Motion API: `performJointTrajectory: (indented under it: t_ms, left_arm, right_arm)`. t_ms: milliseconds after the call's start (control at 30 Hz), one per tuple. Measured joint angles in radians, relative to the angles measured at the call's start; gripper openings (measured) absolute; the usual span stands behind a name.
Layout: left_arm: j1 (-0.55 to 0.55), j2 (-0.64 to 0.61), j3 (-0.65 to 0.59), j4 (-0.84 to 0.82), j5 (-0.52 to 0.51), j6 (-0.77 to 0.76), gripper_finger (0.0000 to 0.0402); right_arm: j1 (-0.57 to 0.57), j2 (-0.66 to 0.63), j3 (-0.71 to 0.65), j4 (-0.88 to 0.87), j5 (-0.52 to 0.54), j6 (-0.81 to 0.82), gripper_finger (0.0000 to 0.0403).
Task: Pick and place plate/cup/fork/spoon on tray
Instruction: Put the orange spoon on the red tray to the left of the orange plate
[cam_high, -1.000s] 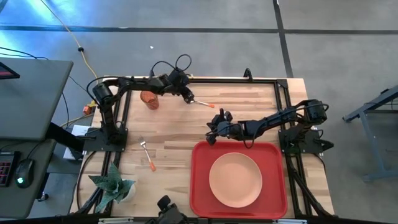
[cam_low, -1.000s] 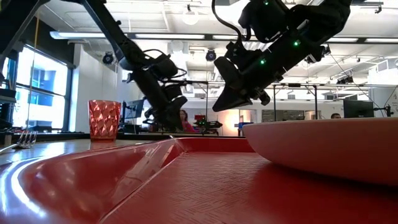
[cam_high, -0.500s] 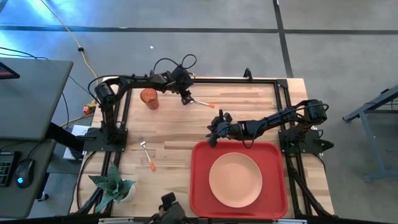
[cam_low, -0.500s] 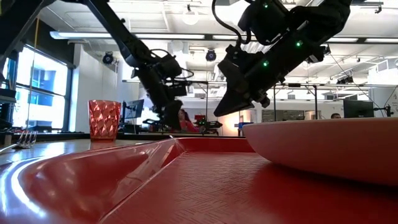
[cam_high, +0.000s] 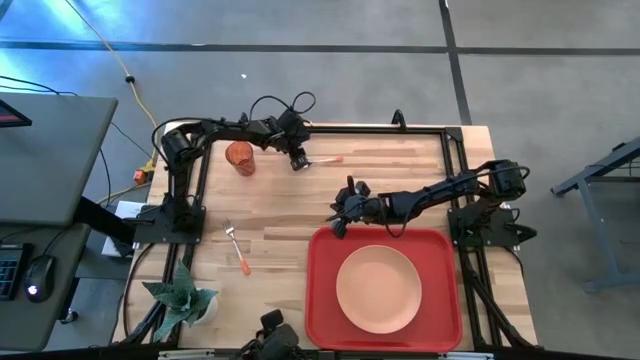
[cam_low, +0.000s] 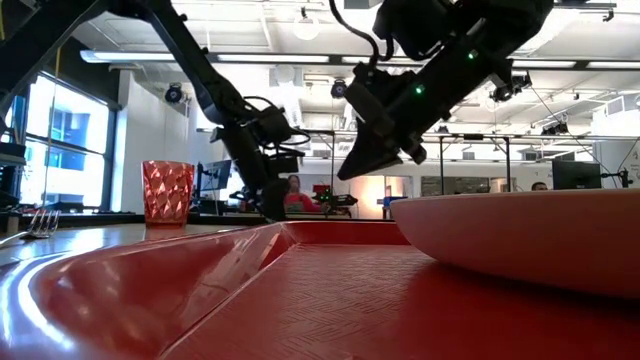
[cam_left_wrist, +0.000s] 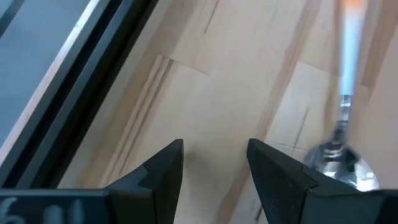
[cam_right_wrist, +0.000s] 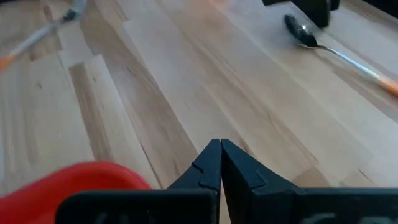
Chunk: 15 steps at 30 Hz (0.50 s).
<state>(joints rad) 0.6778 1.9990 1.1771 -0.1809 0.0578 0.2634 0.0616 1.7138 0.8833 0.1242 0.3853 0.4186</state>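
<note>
Left gripper (cam_high: 297, 160) low over the spoon (cam_high: 322, 159), fingers apart and empty.

The slim spoon, silver bowl and orange handle, lies on the pale wood table (cam_high: 280, 215) beyond the tray (cam_high: 325, 300), its bowl just beside the gripper. The glossy red tray, round-cornered with a raised rim, holds the flat salmon plate (cam_high: 378, 288). The faceted orange-red cup (cam_high: 240, 158) stands beyond the tray's left side; the fork (cam_high: 237, 247) lies left of it. The right gripper (cam_high: 337, 224) hovers by the tray's far left corner, fingers together.
</note>
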Motion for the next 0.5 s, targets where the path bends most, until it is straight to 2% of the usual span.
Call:
performJointTrajectory:
  t_ms: [200, 500]
  left_arm:
    - [-0.002, -0.056, -0.002, -0.035, 0.014, -0.008, 0.0172]
    - [0.002, -0.074, -0.002, -0.117, 0.043, -0.134, 0.0172]
  right_arm:
    - [0.0, 0.0, 0.0, -0.04, 0.033, 0.03, 0.0002]
    - [0.0, 0.0, 0.0, -0.039, 0.025, 0.056, 0.0002]
